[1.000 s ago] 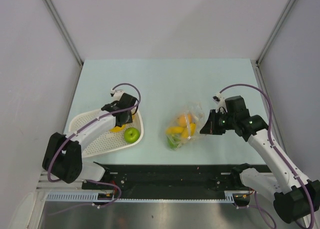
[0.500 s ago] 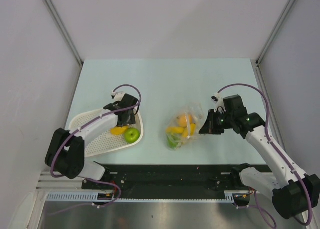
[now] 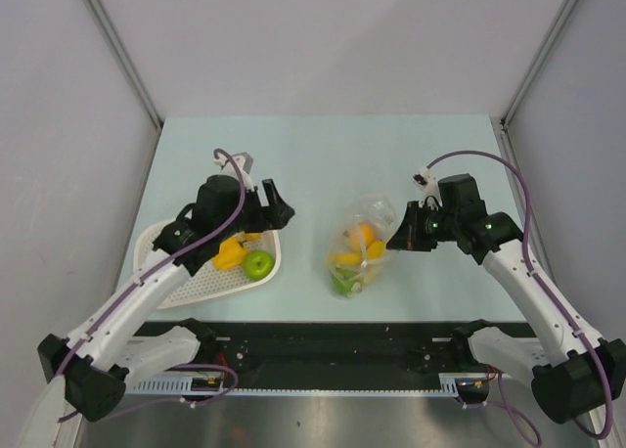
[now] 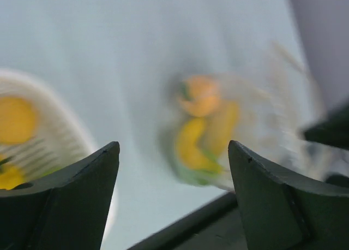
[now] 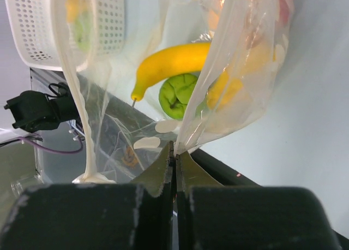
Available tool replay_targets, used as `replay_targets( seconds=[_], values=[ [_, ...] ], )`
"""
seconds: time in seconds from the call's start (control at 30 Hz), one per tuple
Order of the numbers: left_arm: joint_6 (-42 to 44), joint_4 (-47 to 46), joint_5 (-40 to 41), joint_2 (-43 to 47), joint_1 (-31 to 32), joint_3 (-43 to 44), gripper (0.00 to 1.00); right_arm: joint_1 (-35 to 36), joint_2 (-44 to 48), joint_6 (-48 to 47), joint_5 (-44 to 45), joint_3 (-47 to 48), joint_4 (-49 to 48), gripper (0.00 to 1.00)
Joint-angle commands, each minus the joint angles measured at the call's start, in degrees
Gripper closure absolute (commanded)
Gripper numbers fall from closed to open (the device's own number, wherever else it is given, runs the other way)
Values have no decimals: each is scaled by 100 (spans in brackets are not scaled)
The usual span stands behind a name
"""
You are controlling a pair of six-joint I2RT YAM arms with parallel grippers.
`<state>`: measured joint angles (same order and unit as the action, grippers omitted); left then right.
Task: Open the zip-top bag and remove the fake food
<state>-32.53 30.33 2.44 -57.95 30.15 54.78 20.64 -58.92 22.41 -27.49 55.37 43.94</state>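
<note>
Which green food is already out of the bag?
The green apple in the white basket. A green pepper sits inside the zip-top bag the right gripper pinches.

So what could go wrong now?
1. The right tool pinches only a thin fold of the bag, so the plastic might slip out.
2. The left tool is open and not on the bag, so a pull may just drag it instead of opening it.
3. The bagged banana and pepper sit near the table's front edge and might roll off.
</note>
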Motion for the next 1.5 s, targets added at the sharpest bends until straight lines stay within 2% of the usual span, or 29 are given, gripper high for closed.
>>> replay_targets(
  seconds=[0.0, 0.03, 0.13, 0.17, 0.27, 0.43, 0.57, 0.67, 0.87, 1.03, 1.2, 1.3, 1.47],
  values=[
    [80, -1301, -1351, -136, 1105, 567, 19, 106, -120, 61, -20, 412, -193, 100],
    [124, -1362, -1403, -268, 1255, 690, 22, 124, -181, 114, -29, 448, -193, 100],
    [300, -1634, -1500, -830, 1660, 1042, 40, 212, -287, 175, -64, 562, -246, 100],
    [326, -1644, -1535, -1136, 1756, 1226, 50, 212, -313, 202, -134, 580, -289, 100],
    [536, -1627, -1694, -1612, 1888, 1630, 62, 221, -454, 246, -178, 764, -342, 100],
    [924, -1232, -1677, -2640, 1968, 2211, 67, 221, -691, 272, -222, 1028, -421, 100],
    [1371, -494, -1658, -3581, 1960, 3202, 74, 221, -876, 220, -319, 1133, -404, 100],
    [1391, -238, -1756, -4161, 1968, 3486, 81, 221, -938, 193, -336, 1116, -387, 100],
    [977, -605, -1913, -4505, 1968, 3040, 90, 203, -824, 290, -100, 975, -308, 100],
    [845, -915, -2115, -4646, 2047, 2748, 91, 159, -464, 430, 103, 695, -228, 100],
    [810, -1029, -2046, -5032, 2196, 2766, 85, 107, -191, 588, 182, 378, -176, 100],
    [775, -1081, -1958, -5182, 2276, 2740, 77, 89, 20, 668, 235, 211, -132, 100],
    [766, -1169, -1677, -5323, 2416, 2687, 50, 63, 318, 712, 349, 97, 88, 100]
  ],
)
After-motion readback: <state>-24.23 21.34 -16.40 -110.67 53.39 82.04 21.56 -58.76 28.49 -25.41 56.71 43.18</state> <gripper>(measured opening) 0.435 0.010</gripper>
